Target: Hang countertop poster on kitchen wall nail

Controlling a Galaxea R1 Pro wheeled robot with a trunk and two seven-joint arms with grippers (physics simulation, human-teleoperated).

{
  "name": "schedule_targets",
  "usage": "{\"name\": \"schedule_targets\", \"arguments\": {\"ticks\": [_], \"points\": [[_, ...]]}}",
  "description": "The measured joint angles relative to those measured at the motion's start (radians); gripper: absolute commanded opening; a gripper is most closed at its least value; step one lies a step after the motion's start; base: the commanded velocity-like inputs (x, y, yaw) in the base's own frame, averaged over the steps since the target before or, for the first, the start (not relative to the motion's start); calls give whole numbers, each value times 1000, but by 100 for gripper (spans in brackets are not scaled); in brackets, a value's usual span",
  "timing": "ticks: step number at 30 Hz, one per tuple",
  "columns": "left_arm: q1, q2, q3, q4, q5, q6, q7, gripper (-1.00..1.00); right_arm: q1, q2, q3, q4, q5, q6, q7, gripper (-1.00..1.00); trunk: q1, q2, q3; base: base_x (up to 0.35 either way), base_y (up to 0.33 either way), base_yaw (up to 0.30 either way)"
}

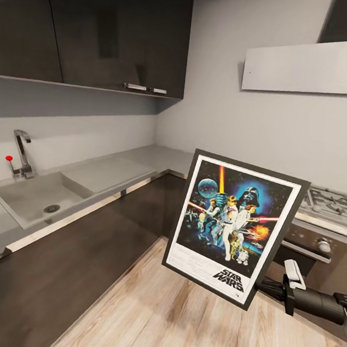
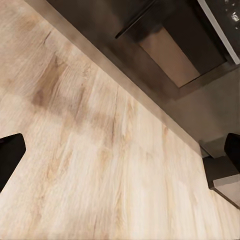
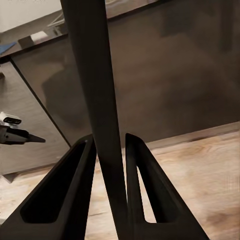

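Right claw (image 3: pixel 111 200) pinches the poster's frame edge between both fingers, closed on it. Left claw (image 2: pixel 120 155): dark finger tips at the view's two sides, wide apart, nothing held, wood floor (image 2: pixel 100 150) below.

The poster (image 1: pixel 235 227) is off the surface, in the air over the floor, tilted, gripped at its lower right corner, in front of the dark base cabinets (image 1: pixel 79 270).

Step, as I judge it: carrying to the wall. Corner grip means it can swing, so move slow, keep the frame upright, and don't clip the oven (image 1: pixel 315 245). Nails too small to make out on the grey wall (image 1: pixel 263 124); find one before hanging.

Writing: "STAR WARS" at poster bottom; small print above it unreadable.

Farther: pale surface (image 1: pixel 115 170) with sink (image 1: pixel 33 197), tap (image 1: pixel 21 153), hob (image 1: pixel 332 202).
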Motion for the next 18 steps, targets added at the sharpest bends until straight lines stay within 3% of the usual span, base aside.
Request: {"name": "schedule_targets", "arguments": {"ticks": [14,18], "points": [[0,0,1,0,0,0,4,100,0,2,0,0,0,1,1,-100,-54,98,41,0,0,0],[0,-1,-1,0,-1,0,87,100,0,2,0,3,1,-2,-12,-100,-69,126,53,0,0,0]]}}
